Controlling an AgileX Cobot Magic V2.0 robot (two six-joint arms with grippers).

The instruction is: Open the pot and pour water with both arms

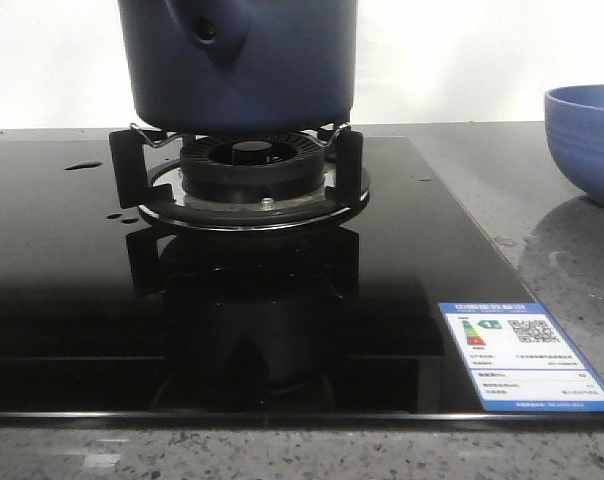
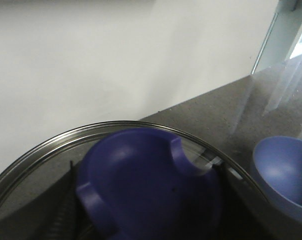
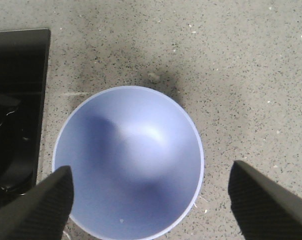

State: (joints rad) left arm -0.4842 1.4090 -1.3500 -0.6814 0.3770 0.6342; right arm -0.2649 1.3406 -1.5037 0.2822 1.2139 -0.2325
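The dark navy pot (image 1: 242,70) stands on the gas burner (image 1: 250,170), its stubby handle (image 1: 210,30) facing me; its top is cut off in the front view. In the left wrist view its glass lid with a steel rim (image 2: 66,137) and a big blue knob (image 2: 146,190) fills the lower half. My left gripper (image 2: 146,210) has dark fingers (image 2: 61,220) pressed against both sides of the knob. My right gripper (image 3: 150,200) is open, hanging above the light blue bowl (image 3: 126,160). Small water droplets (image 1: 82,165) lie on the hob's left side.
The black glass hob (image 1: 282,320) carries a blue-and-white label (image 1: 522,355) at its front right. The bowl (image 1: 587,140) stands on the speckled grey counter right of the hob, and also shows in the left wrist view (image 2: 283,170). A white wall is behind.
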